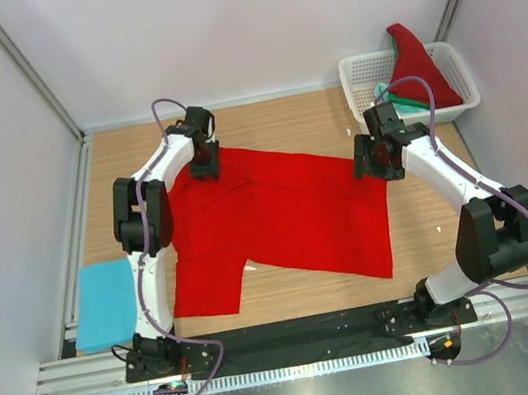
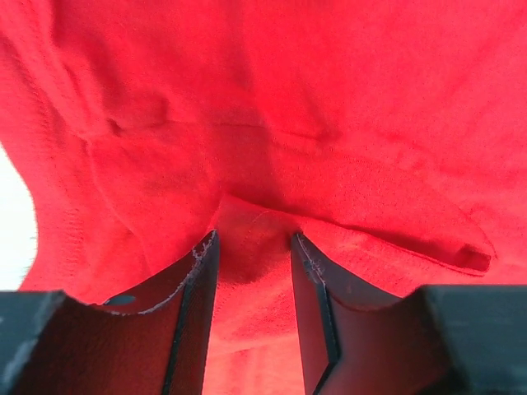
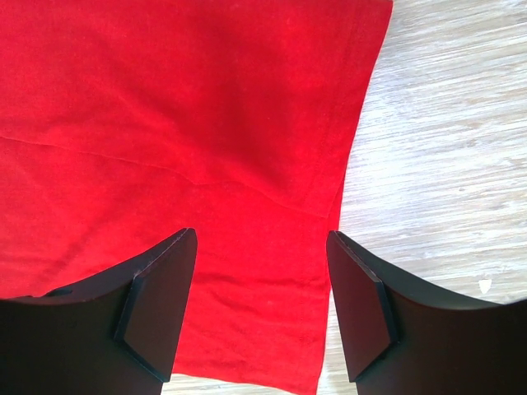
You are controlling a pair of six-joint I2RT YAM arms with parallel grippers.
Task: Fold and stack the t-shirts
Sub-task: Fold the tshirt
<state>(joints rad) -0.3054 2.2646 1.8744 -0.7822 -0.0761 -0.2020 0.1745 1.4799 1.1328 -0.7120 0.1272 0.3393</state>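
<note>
You have one blue t-shirt (image 1: pixel 104 303) folded at the desk's (image 1: pixel 419 244) near left corner. The red t-shirt (image 1: pixel 288 219) lies unfolded, with the left claw (image 2: pixel 251 240) closing on it and the right claw (image 3: pixel 262 240) spread. More t-shirts (image 1: pixel 413 56) wait in the basket (image 1: pixel 354 67).

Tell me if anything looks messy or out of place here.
The spread red shirt lies crooked on the table, one part jutting toward the near edge. In the basket, a bunched red shirt pokes up well above the rim.
</note>
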